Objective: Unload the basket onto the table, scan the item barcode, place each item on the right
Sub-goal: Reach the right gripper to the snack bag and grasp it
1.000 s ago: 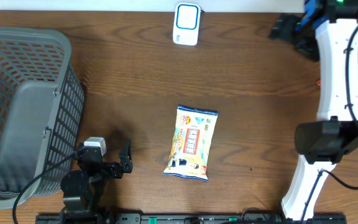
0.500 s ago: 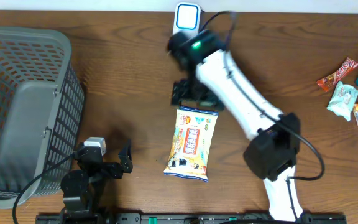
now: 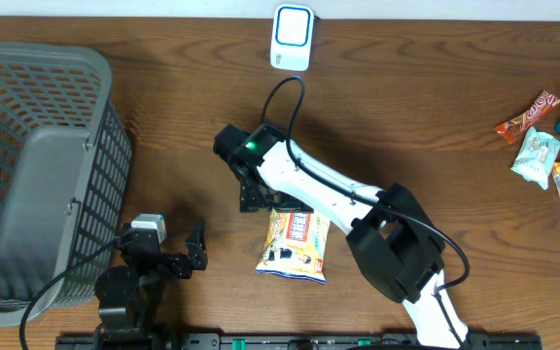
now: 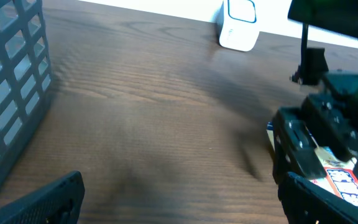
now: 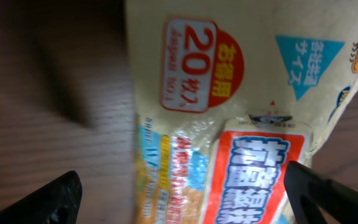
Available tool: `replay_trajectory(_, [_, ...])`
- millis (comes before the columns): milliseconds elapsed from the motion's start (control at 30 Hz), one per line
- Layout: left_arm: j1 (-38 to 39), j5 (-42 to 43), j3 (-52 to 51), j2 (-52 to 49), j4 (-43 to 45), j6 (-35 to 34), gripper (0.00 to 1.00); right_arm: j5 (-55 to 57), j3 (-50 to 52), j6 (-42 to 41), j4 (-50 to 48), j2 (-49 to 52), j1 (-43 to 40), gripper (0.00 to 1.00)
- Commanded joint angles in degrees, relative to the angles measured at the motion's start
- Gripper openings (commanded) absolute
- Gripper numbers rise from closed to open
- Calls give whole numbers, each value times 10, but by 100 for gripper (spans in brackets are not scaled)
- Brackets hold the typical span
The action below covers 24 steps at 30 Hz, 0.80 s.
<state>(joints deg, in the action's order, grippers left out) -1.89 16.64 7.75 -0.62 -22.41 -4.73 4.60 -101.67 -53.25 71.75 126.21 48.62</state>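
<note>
The item, a flat yellow-and-orange snack packet (image 3: 297, 245), lies face up near the table's front middle. In the right wrist view the packet (image 5: 229, 106) fills the middle and right of the frame. My right gripper (image 3: 268, 201) hangs open over the packet's far end, one finger on each side of it (image 5: 185, 205), gripping nothing. The white-and-blue scanner (image 3: 292, 37) stands at the back edge, and the left wrist view shows the scanner (image 4: 238, 25) too. My left gripper (image 3: 191, 255) rests open at the front left (image 4: 182, 208), with bare wood between its fingers. No barcode shows.
A large grey basket (image 3: 27, 175) takes up the left side, its wall (image 4: 11, 81) close to my left gripper. Several small snack packets (image 3: 542, 146) lie at the far right. My right arm (image 3: 338, 194) slants across the table's middle.
My right arm has swung in from the far right, past the scanner, and come down over the packet's far end. The left arm and the packet have not moved.
</note>
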Motion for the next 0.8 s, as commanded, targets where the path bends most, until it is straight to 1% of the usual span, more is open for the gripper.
replay_trajectory(0, [-3, 7, -9, 3, -10, -5, 100, 13, 54, 23, -5, 5, 2, 95])
replay_trajectory(67, [-3, 7, -9, 3, -10, -5, 100, 13, 88, 21, -9, 5, 1, 89])
replay_trajectory(100, [-3, 7, -9, 3, -10, -5, 100, 13, 102, 21, -9, 5, 1, 79])
replay_trajectory(133, [-3, 7, -9, 3, -10, -5, 100, 18, 123, 25, -14, 5, 1, 60])
replay_trajectory(167, [-3, 7, -9, 3, -10, -5, 100, 24, 136, 33, -19, 5, 1, 54])
replay_trajectory(200, [-3, 7, -9, 3, -10, -5, 100, 30, 151, 47, -24, 5, 1, 42])
replay_trajectory(233, [-3, 7, -9, 3, -10, -5, 100, 28, 164, 57, -32, 5, 1, 19])
replay_trajectory(267, [-3, 7, -9, 3, -10, -5, 100, 24, 172, 57, -36, 5, 0, 1])
replay_trajectory(367, [-3, 7, -9, 3, -10, -5, 100, 29, 170, 68, -45, 2, -6, 1])
replay_trajectory(433, [-3, 7, -9, 3, -10, -5, 100, 31, 141, 96, -42, -8, -24, 1])
replay_trajectory(533, [-3, 7, -9, 3, -10, -5, 100, -45, 80, 191, -45, -43, -66, 1])
replay_trajectory(567, [-3, 7, -9, 3, -10, -5, 100, -137, 61, 282, -65, -66, -91, 1])
replay_trajectory(600, [-3, 7, -9, 3, -10, -5, 100, -195, 56, 325, -75, -77, -104, 1])
replay_trajectory(633, [-3, 7, -9, 3, -10, -5, 100, -375, 55, 439, -92, -102, -142, 1])
replay_trajectory(700, [-3, 7, -9, 3, -10, -5, 100, -547, 55, 566, -81, -109, -179, 1])
replay_trajectory(767, [-3, 7, -9, 3, -10, -5, 100, -661, 59, 662, -64, -107, -209, 1])
